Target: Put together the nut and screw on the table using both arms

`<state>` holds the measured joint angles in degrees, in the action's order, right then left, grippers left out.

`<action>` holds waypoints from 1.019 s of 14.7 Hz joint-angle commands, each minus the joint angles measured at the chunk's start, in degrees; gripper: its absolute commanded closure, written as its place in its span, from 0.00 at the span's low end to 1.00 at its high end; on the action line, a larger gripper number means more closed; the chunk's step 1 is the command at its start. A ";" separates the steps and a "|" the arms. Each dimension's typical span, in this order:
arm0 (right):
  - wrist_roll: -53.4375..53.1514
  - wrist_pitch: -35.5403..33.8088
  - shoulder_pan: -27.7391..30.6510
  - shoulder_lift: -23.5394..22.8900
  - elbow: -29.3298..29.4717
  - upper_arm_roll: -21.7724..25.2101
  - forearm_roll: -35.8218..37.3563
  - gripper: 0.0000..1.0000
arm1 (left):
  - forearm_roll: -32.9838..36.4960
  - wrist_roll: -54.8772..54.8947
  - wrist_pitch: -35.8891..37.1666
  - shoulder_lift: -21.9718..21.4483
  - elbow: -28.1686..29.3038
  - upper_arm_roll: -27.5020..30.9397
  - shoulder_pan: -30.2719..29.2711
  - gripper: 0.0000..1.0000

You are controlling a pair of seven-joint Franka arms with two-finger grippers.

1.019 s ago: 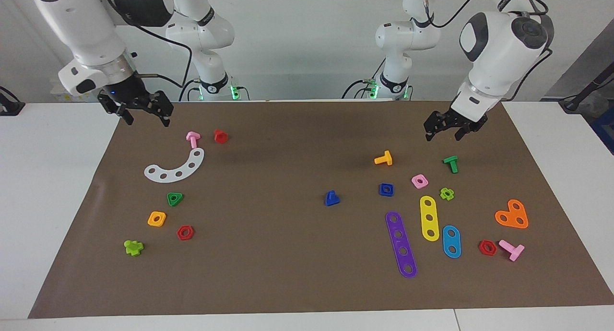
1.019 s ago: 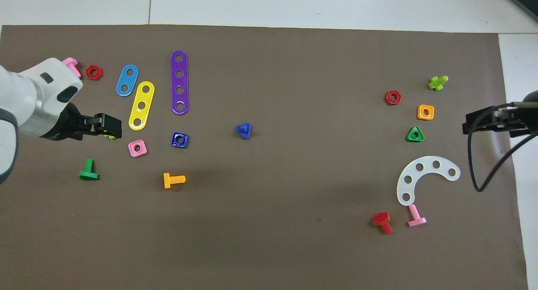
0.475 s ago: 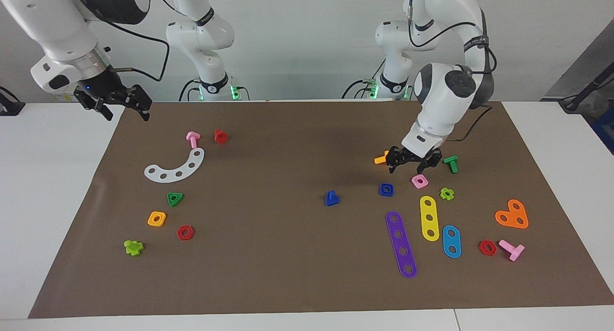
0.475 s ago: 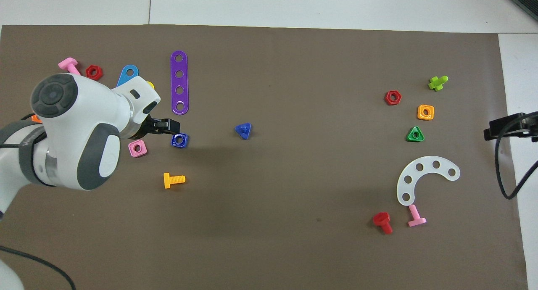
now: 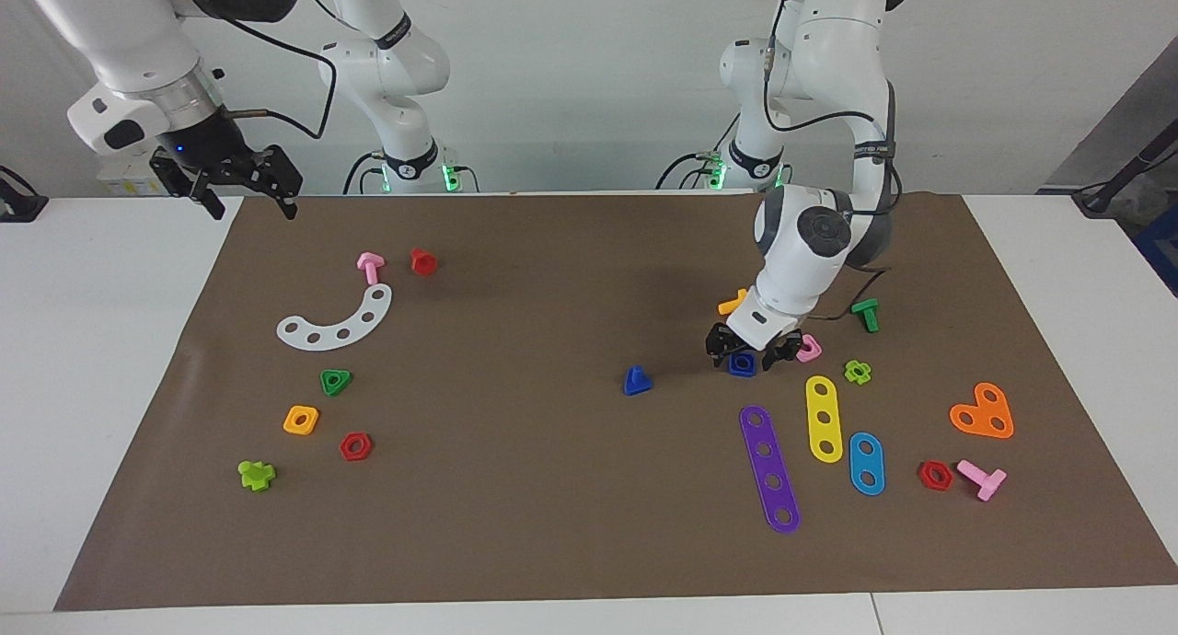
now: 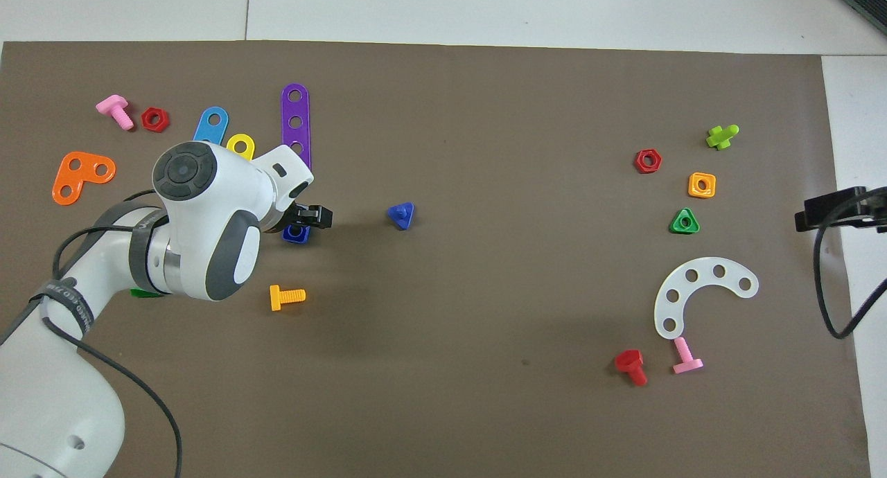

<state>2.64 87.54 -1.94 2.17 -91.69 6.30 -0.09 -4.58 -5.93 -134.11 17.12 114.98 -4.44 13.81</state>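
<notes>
**Approach to the nut, facing and overhead views.** The left gripper (image 5: 744, 359) is low over the nut (image 5: 742, 366), and its wrist points almost straight down. This pose suits a grasp from above on a flat part lying on the mat (image 5: 552, 488). The jaws are released. One finger stands on each side of the nut with a gap between finger and plastic, so nothing is grasped yet. Judged from the facing view, the fingertips are at or just above the mat, with the nut between them.

The nut lies flat, hole upward, toward the left arm's end of the table (image 5: 92, 386). A pink nut (image 5: 810, 348) is just beside it on that end, and an orange screw (image 5: 733, 301) lies nearer to the robots. Both neighbours are close, which probably explains the steep, narrow approach. A finger that strays sideways could nudge the pink nut.

The screw (image 5: 635, 380) rests head down, stem upward, near the middle of the mat. It lies well apart from the nut, toward the right arm's end, and is untouched.

The right gripper (image 5: 255, 210) waits raised over the mat's edge at its own end, with its jaws spread wide and empty. It is probably held clear until the screw is needed.
</notes>
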 commanded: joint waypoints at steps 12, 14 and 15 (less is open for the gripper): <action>-1.06 -0.36 -0.17 2.31 -2.53 -1.03 0.27 0.00 | -0.51 9.26 0.25 -0.68 2.53 1.10 0.16 0.19; -1.06 -0.44 -0.08 2.31 -2.53 -0.94 0.27 0.00 | -0.51 9.71 0.25 -0.68 2.88 1.18 0.16 0.21; -1.06 -0.44 -0.08 2.31 -2.53 -0.94 0.27 0.00 | -0.51 10.06 0.34 -0.77 2.88 1.18 0.16 0.22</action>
<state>2.59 87.54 -2.17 3.19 -93.00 5.80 -0.09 -4.58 2.44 -133.96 17.13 116.74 -3.72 13.81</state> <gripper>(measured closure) 0.000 0.203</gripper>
